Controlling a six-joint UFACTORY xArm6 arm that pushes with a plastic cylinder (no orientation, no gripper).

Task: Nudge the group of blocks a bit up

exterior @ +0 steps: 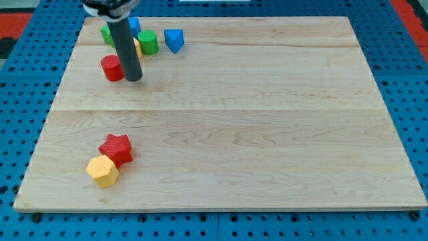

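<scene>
A group of blocks lies at the view's top left: a red cylinder [112,67], a green cylinder [148,42], a blue wedge-shaped block [174,40], a yellow block [137,47] mostly hidden behind the rod, a green block [105,33] and a blue block [134,26] partly hidden. My tip [134,78] rests on the board just right of the red cylinder, touching or nearly touching it, below the rest of the group. A red star [117,148] and a yellow hexagonal block [102,171] sit together at the bottom left.
The wooden board [267,120] lies on a blue pegboard surface [414,100]. The group sits close to the board's top edge. The rod rises from the tip to the view's top.
</scene>
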